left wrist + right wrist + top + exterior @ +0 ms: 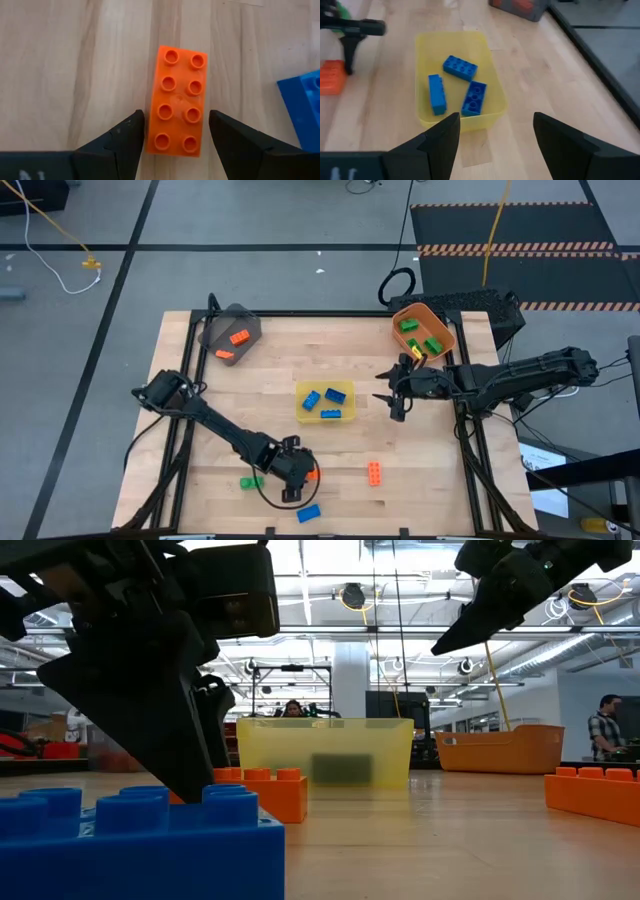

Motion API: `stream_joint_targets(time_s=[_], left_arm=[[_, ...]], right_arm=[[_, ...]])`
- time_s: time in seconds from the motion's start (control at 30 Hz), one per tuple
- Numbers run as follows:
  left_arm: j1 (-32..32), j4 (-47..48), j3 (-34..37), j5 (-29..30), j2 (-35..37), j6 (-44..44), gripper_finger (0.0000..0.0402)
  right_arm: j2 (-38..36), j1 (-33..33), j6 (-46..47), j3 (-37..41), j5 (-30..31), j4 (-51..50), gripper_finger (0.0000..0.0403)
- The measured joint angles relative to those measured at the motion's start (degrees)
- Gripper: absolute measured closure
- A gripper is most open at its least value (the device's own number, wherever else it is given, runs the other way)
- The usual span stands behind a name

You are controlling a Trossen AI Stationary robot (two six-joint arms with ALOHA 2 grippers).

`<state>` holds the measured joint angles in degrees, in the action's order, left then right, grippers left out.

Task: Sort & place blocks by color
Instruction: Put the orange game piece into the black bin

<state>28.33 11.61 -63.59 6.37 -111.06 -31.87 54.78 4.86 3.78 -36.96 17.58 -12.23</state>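
Here, three blue blocks (325, 401) inside the centre yellow bin (345, 389); left gripper (176, 131) straddling one orange block (177, 101), right gripper (496, 131) spread empty.

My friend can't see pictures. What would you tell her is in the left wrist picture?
An orange brick with eight studs lies on the pale wooden table, and the left gripper has its two dark fingers on either side of the brick's end, very close to its sides. The corner of a blue brick peeks in at one edge.
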Motion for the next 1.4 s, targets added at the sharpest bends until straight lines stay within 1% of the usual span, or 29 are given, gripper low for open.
stream_joint_targets(time_s=[0.13, 0.23, 0.3, 0.4, 0.6, 0.7, 0.77, 0.9, 1.0, 1.1, 1.23, 1.33, 1.4], left_arm=[[0.10, 0.34, 0.02, 4.31, -0.16, -0.23, 0.0177], [-0.03, -0.09, 0.17, 5.75, -0.03, 1.92, 0.0186], [-0.17, -0.38, 0.25, 5.97, -0.01, 1.68, 0.0209], [-0.19, -0.99, 0.26, 5.38, -0.01, 1.02, 0.0258], [-0.52, -1.60, 0.31, 4.22, 2.04, -1.84, 0.0261], [-1.57, -1.91, 0.31, 4.34, 6.19, -1.36, 0.0261], [-2.42, -0.56, 0.31, 5.95, 10.07, -0.62, 0.0261], [-4.55, 5.78, 0.26, 12.78, 19.15, 0.08, 0.0261], [-7.08, 14.73, 0.26, 18.48, 25.68, -0.02, 0.0261], [-10.75, 25.59, 0.26, 23.53, 31.26, -1.78, 0.0261], [-17.37, 37.44, 0.26, 26.48, 36.85, -4.40, 0.0261], [-23.52, 44.39, 0.26, 26.77, 39.73, -5.48, 0.0257], [-28.17, 47.24, 0.26, 26.77, 40.98, -6.05, 0.0257]], right_arm=[[0.00, -0.36, -0.88, 0.01, 0.74, 0.00, 0.0160], [-0.02, -0.39, -1.23, 0.01, 0.71, 0.05, 0.0160], [-0.02, -0.39, -1.46, 0.01, 0.67, 0.00, 0.0160], [-0.02, -0.39, -1.47, 0.01, 0.65, -0.01, 0.0160], [-0.02, -0.39, -1.47, 0.01, 0.63, 0.00, 0.0161], [-0.02, -0.39, -1.67, 0.01, 0.63, 0.96, 0.0161], [-0.02, -0.39, -1.76, 0.01, 0.78, 2.56, 0.0161], [-0.02, -0.37, -3.55, 0.01, 3.42, 8.50, 0.0161], [-0.04, -0.39, -5.56, 0.01, 3.43, 13.44, 0.0161], [-0.04, -0.37, -6.73, 0.01, 3.39, 16.91, 0.0161], [-0.04, -0.37, -8.10, 0.01, 3.40, 19.08, 0.0161], [-0.04, -0.37, -8.16, 0.01, 3.39, 18.86, 0.0161], [-0.04, -0.37, -8.18, 0.01, 3.39, 18.87, 0.0161]])
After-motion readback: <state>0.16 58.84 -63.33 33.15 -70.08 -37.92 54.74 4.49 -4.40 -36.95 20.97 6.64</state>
